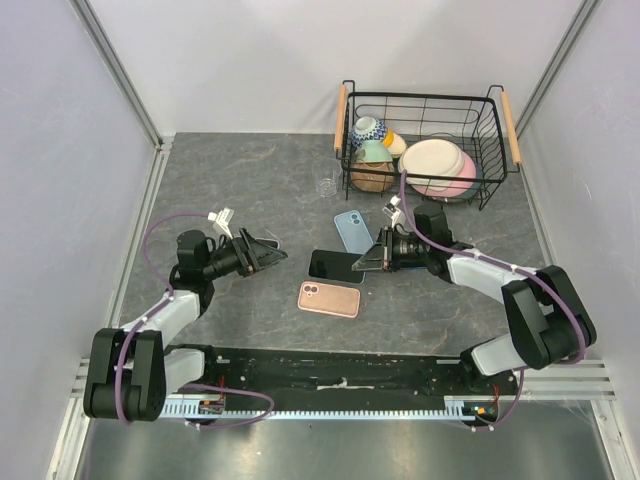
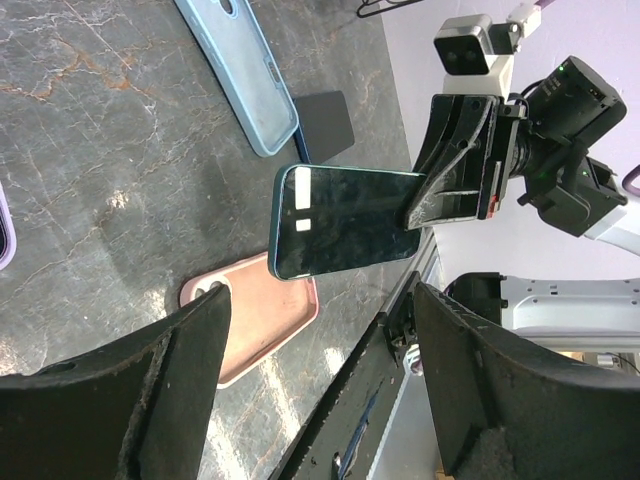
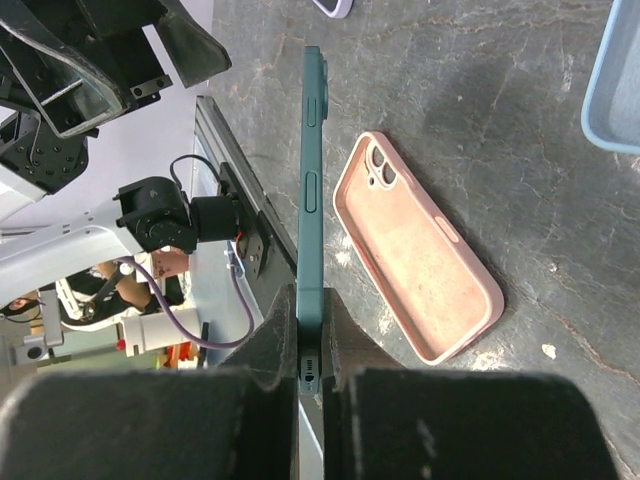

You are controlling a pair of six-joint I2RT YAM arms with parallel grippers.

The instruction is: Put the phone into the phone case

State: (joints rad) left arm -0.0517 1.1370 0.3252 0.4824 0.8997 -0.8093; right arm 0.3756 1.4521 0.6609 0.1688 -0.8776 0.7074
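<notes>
My right gripper (image 1: pixel 373 262) is shut on one short end of the dark teal phone (image 1: pixel 335 266) and holds it a little above the table. In the right wrist view the phone (image 3: pixel 312 190) stands edge-on between the closed fingers of the right gripper (image 3: pixel 310 300). The open pink phone case (image 1: pixel 329 298) lies hollow side up on the table just in front of the phone, and also shows in the right wrist view (image 3: pixel 415 245). My left gripper (image 1: pixel 264 254) is open and empty, left of the phone. In the left wrist view the left gripper (image 2: pixel 323 345) faces the phone (image 2: pixel 345 232) and the pink case (image 2: pixel 262 318).
A light blue case (image 1: pixel 352 231) lies just behind the phone. A wire basket (image 1: pixel 497 145) with bowls and plates stands at the back right. A small glass (image 1: pixel 327 187) stands left of it. A purple case (image 2: pixel 4 228) shows at the edge of the left wrist view.
</notes>
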